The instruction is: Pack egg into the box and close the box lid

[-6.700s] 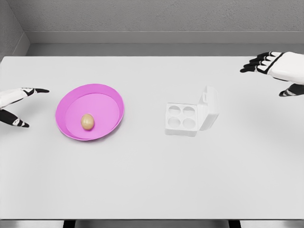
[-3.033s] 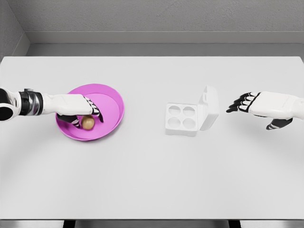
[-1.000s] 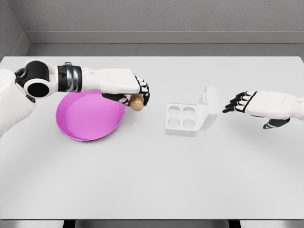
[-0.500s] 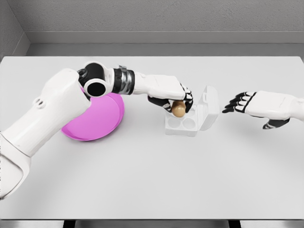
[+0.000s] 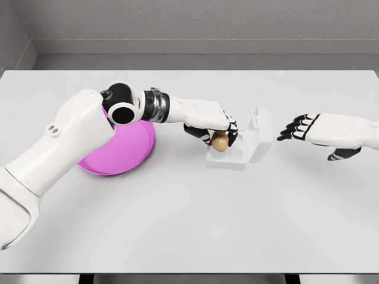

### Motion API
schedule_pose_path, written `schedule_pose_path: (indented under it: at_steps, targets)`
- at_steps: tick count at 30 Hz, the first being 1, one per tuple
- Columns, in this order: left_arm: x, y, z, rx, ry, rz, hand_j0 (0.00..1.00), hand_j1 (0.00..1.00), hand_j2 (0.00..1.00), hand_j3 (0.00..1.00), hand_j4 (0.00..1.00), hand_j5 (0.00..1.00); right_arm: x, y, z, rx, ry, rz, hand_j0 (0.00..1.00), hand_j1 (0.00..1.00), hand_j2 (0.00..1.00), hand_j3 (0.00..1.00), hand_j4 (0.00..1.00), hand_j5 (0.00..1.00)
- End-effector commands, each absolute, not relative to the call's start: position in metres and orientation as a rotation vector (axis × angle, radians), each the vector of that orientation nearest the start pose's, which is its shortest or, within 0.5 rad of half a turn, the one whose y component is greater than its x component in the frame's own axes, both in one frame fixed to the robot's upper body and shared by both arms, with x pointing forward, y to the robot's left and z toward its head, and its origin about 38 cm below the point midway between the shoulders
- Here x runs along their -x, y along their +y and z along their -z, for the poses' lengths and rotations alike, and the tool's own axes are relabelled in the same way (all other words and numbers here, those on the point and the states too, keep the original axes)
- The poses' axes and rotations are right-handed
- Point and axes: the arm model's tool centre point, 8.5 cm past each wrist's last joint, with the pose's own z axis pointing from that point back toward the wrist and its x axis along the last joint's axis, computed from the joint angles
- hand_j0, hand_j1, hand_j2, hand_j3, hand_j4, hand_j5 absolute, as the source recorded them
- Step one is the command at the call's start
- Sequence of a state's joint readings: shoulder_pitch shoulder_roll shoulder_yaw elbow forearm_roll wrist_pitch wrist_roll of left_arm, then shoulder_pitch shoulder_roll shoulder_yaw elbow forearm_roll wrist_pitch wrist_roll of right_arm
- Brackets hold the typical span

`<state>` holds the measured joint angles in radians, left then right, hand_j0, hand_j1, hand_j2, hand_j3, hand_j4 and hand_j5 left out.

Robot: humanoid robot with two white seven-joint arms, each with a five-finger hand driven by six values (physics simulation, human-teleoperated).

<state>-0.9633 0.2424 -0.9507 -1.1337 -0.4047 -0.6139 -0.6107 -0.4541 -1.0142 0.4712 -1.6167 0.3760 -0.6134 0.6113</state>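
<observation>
Left hand (image 5: 216,131) curled around egg (image 5: 219,143), gripping from above, fingers (image 5: 231,127) dark at the tips. Egg held under the palm, right over the box (image 5: 228,155), at its near-left cups; whether touching a cup or just above, hard to tell. Lid (image 5: 260,134) upright on the box's right side, open. Pink bowl (image 5: 127,148) at the left, partly behind the left arm. Right hand (image 5: 311,129) right of the lid, apart from it, fingers loosely spread, holding nothing, above the white table (image 5: 189,219).
</observation>
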Motion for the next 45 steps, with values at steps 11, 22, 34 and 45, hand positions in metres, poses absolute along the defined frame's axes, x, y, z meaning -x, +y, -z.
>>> schedule_pose_path:
  at_steps: [11,22,34,45]
  targets:
    - [-0.472,0.051,-0.197,-0.017,1.915,-2.901,0.67,0.67,0.67,0.67,0.67,0.67,-0.385,-0.352,-0.228,0.43,-1.227,-2.202,1.0,1.0,1.0,1.0,1.0,1.0]
    - [-0.475,0.055,-0.194,-0.013,1.916,-2.919,0.78,0.78,0.78,0.78,0.78,0.78,-0.385,-0.352,-0.229,0.433,-1.228,-2.201,1.0,1.0,1.0,1.0,1.0,1.0]
    - [-0.483,0.219,-0.249,0.099,2.215,-2.962,1.0,1.0,1.0,1.0,1.0,1.0,-0.379,-0.335,-0.233,0.419,-1.267,-2.246,1.0,1.0,1.0,1.0,1.0,1.0]
    - [-0.485,0.228,-0.246,0.119,2.222,-2.987,1.0,1.0,1.0,1.0,1.0,1.0,-0.372,-0.318,-0.241,0.414,-1.318,-2.288,1.0,1.0,1.0,1.0,1.0,1.0]
